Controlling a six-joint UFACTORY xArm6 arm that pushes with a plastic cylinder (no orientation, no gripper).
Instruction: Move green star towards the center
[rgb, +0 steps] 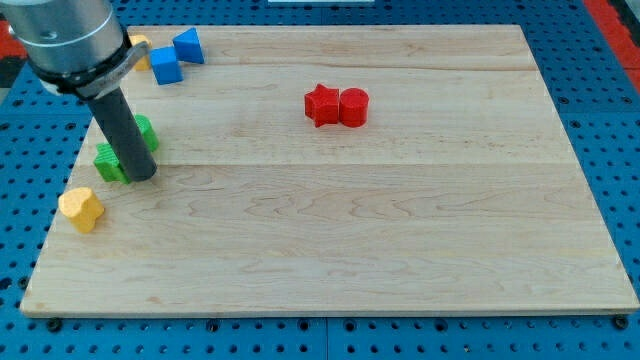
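Camera view: one rod, one wooden table, small blocks on it.
Hand: there is none. The arm ends in a dark rod, so nothing can spread, press together or pinch.
My tip: down on the table, near the view's left edge, right among the green blocks.
Green star: touching or just beside my tip, on its view-left side. Its shape is partly hidden, so I call it the star as a best guess.
Other green block: just behind my tip, toward the view's top. The rod covers part of it and it looks roundish.
Why my tip sits here: I think it is on the wrong side for now. The center lies to my tip's view-right, so the push should come from the star's view-left side.
Yellow block: near my tip, toward the view's bottom left, not touching the greens.
Two blue blocks: farther from my tip, toward the view's top. They sit just beside each other.
Small yellow block: peeks out behind the arm, beside the blues.
Red star and red round block: well away to my tip's view-right, touching each other. They are out of the star's way, I think.
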